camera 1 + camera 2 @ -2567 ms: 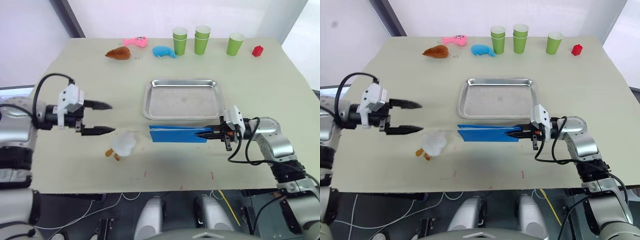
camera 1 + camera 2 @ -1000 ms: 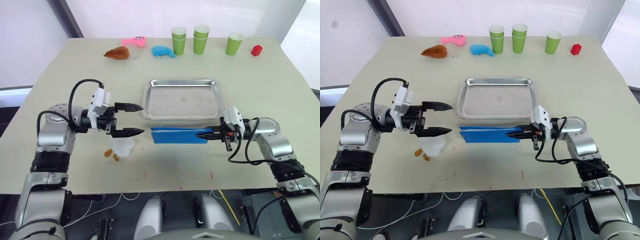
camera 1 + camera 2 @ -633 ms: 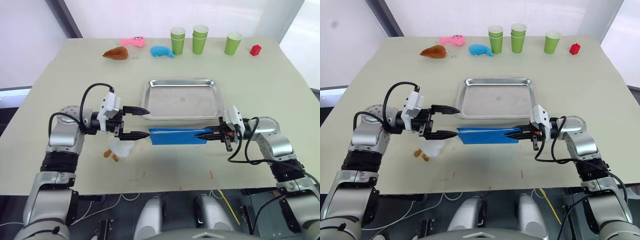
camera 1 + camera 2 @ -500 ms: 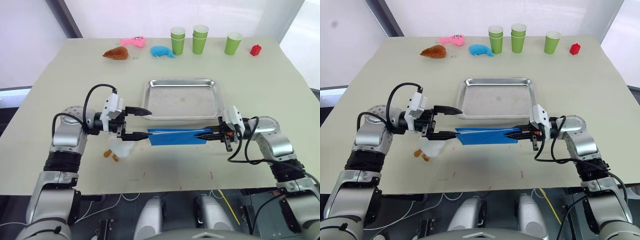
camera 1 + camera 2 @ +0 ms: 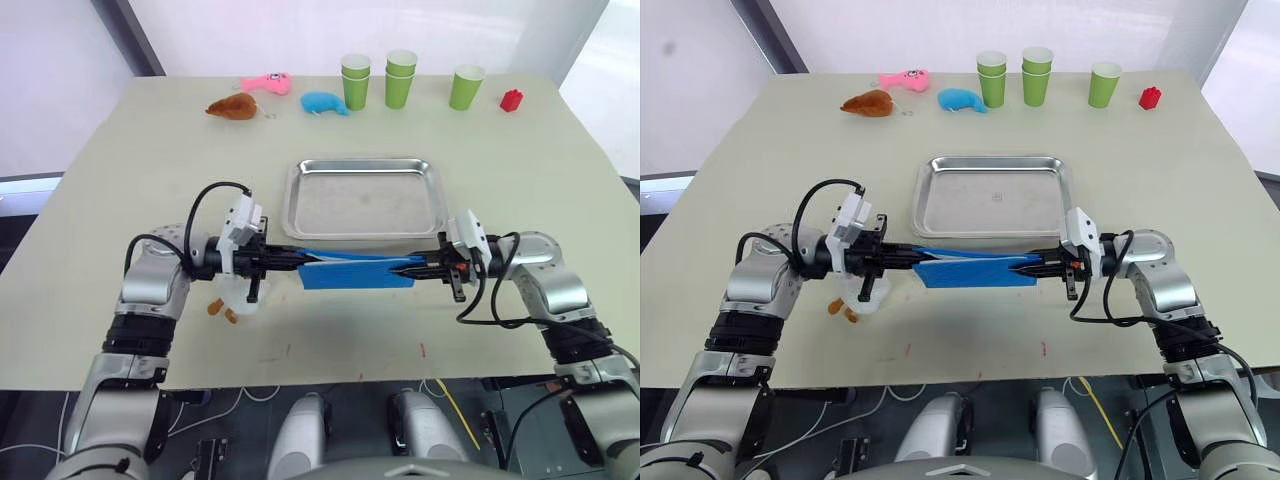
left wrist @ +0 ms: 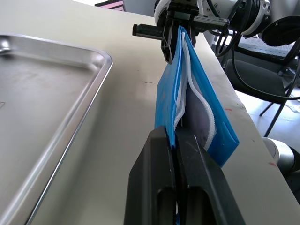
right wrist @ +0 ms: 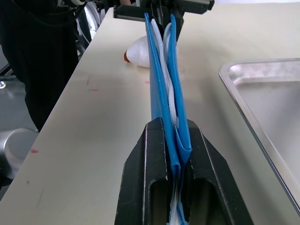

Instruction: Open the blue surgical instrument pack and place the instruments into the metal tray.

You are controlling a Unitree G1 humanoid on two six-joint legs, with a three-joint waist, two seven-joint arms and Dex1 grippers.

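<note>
A beige surface [image 5: 130, 150] carries an empty metal tray [image 5: 366, 165] at its centre. Just in front of the tray's near rim, the blue surgical instrument pack [image 5: 358, 270] is held edge-up between the robot's two arms, stretched from side to side.

The left pincer [image 5: 300, 257] is clamped on the pack's left end, its two black fingers [image 6: 161, 154] pressed together over the blue fabric. The right pincer [image 5: 412, 266] is clamped on the opposite end in the same way. In the wrist views, the pack's top edge gapes slightly, showing a white zip-like trim and pale grey lining between the two blue sides.

Holding both ends probably keeps the pack taut and steady near the tray, so that one side can be drawn apart from the other. The instruments are hidden, presumably inside the pack; none lie in the tray, so the task looks to be at its opening step.

A pale plush toy [image 5: 240, 295] lies on the surface just below the left pincer. Along the far edge sit a brown toy [image 5: 236, 107], a pink toy [image 5: 268, 83], a blue whale toy [image 5: 326, 103], green cups [image 5: 404, 78] and a small red block [image 5: 512, 100], all well apart from the work.
</note>
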